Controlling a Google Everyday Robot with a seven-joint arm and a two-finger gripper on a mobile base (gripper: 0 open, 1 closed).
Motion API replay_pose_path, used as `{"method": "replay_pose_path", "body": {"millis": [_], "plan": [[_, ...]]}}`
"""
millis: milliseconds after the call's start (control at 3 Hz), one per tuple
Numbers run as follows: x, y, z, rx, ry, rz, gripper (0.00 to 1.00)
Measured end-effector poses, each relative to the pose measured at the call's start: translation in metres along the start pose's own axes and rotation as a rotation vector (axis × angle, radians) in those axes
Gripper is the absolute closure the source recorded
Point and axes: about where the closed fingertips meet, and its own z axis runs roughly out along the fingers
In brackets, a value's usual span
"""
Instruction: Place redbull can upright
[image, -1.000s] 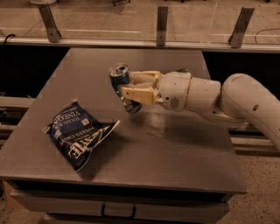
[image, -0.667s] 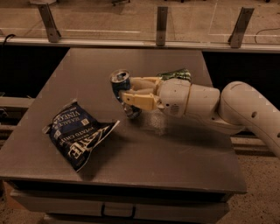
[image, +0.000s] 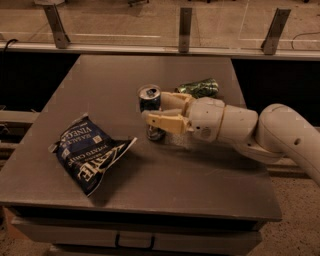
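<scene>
- Pincer (image: 153, 109): positioned over the middle of the tabletop (image: 165, 200), reaching in from the right on a white arm (image: 240, 129).
- Pincer state: open around the redbull can (image: 148, 98). One cream finger (image: 172, 100) lies along the can's far side and the other crosses its near side, with the can body between them.
- Redbull can: close to upright with a slight lean. Silver top faces up and sits above the fingers; the base shows below the near finger, at or just above the tabletop. Contact with the surface cannot be confirmed.
- Green can (image: 198, 88): lying on its side just behind the pincer's wrist, towards the far edge of the tabletop, apart from the redbull can.
- Chip bag (image: 90, 152): dark blue, crumpled, lying flat on the near left part of the tabletop, well apart from the pincer and both cans.
- Background: a glazed rail on metal posts (image: 185, 29) runs behind the far edge of the tabletop.
</scene>
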Motion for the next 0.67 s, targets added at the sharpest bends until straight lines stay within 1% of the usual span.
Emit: {"method": "replay_pose_path", "body": {"millis": [333, 667], "plan": [[0.0026, 0.0006, -0.0071, 0.007, -0.003, 0.001, 0.0], [-0.0019, 0.0002, -0.0124, 0.009, 0.007, -0.008, 0.0]]}}
